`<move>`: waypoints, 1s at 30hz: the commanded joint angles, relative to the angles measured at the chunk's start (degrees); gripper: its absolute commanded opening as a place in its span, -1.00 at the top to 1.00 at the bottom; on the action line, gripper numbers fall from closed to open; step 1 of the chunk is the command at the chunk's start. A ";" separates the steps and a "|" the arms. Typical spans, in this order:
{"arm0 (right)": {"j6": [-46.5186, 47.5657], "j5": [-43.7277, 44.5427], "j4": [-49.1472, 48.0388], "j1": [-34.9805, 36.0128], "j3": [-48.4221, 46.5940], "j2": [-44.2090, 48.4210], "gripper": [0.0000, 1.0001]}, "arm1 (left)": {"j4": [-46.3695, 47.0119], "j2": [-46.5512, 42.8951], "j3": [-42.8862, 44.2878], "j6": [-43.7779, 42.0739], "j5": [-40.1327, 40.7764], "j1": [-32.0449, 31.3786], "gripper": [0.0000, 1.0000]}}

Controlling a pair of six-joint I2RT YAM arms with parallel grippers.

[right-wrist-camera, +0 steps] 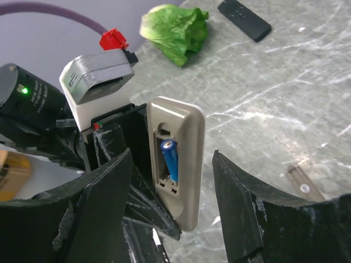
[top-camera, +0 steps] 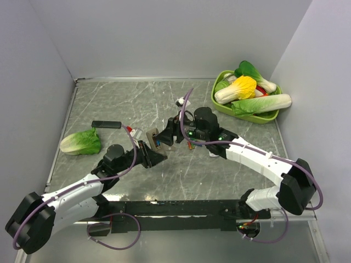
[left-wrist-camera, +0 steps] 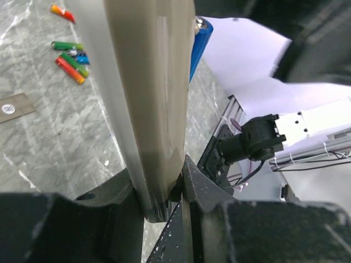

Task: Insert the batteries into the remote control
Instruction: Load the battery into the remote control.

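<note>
My left gripper (left-wrist-camera: 159, 183) is shut on the lower end of the remote control (left-wrist-camera: 148, 98) and holds it upright above the table. The remote control's (right-wrist-camera: 176, 164) grey-beige back faces the right wrist camera with its compartment uncovered. A blue battery (right-wrist-camera: 170, 159) stands tilted inside, its top leaning out. My right gripper (right-wrist-camera: 173, 203) is open; its fingers (right-wrist-camera: 104, 203) stand on either side of the remote without touching it. Several loose batteries (left-wrist-camera: 70, 61) with green, red and orange wraps lie on the table. From above, both grippers meet at the remote (top-camera: 157, 138) mid-table.
A green basket (top-camera: 274, 116) of toy vegetables sits at the back right. A lettuce leaf (top-camera: 81, 142) and a flat black bar (top-camera: 106, 124) lie at the left. A thin grey cover (right-wrist-camera: 301, 183) lies flat on the marbled table.
</note>
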State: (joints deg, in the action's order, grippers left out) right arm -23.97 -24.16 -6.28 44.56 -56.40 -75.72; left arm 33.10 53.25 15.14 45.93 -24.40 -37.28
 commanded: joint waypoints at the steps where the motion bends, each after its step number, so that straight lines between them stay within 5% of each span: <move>1: -4.33 -4.57 -6.55 -1.40 1.12 -0.92 -0.35 | 4.69 -1.22 1.83 -1.37 -2.67 -0.25 0.92; 17: -7.59 -9.32 -10.68 -3.33 1.91 -3.11 -0.29 | 5.39 -1.14 2.35 -1.55 -4.42 -0.25 0.92; 30: -8.03 -12.22 -12.70 -3.69 2.61 -5.40 -0.01 | 5.83 -1.05 2.71 -2.07 -4.86 -0.25 0.92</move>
State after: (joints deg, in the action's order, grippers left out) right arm -31.90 -34.17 -15.42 41.34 -53.98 -80.14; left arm 34.85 53.06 15.14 45.65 -27.79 -37.32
